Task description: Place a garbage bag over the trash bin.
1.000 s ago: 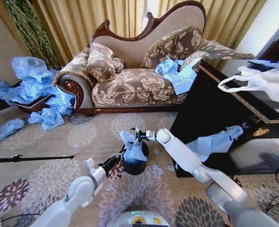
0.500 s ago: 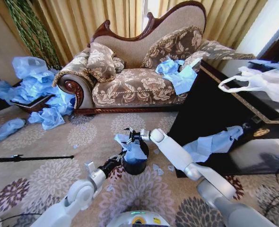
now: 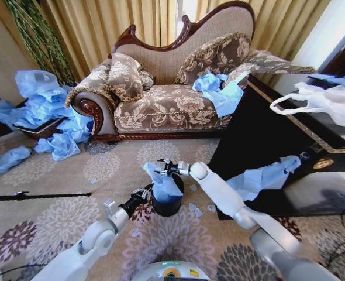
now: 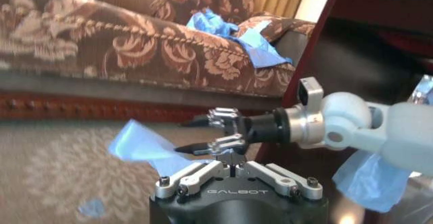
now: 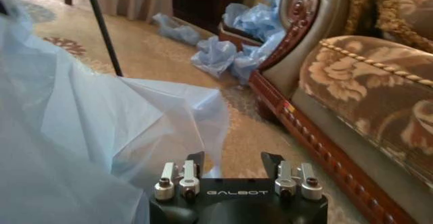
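Observation:
The black trash bin (image 3: 168, 208) stands on the carpet in front of the sofa. A light-blue garbage bag (image 3: 161, 182) sits bunched in its mouth, and a flap sticks up to the left. My left gripper (image 3: 142, 194) is at the bin's left rim. In the left wrist view this gripper (image 4: 230, 164) is shut, with the garbage bag (image 4: 143, 144) running into its tips. My right gripper (image 3: 162, 165) hovers above the bin's far side beside the flap. Its fingers are open in the left wrist view (image 4: 187, 135) and in its own view (image 5: 233, 158), with the garbage bag (image 5: 95, 133) beside one finger.
The patterned sofa (image 3: 161, 105) is behind the bin, with blue bags (image 3: 220, 91) on its seat. More blue bags (image 3: 44, 105) are piled at the left. A dark table (image 3: 260, 134) close on the right holds a white handled bag (image 3: 318, 102). A black pole (image 3: 38, 196) lies on the carpet.
My right gripper swung left over the bin, then eased back a little to the right. The bag's top flap spread out to the left. My left gripper stayed at the bin's rim.

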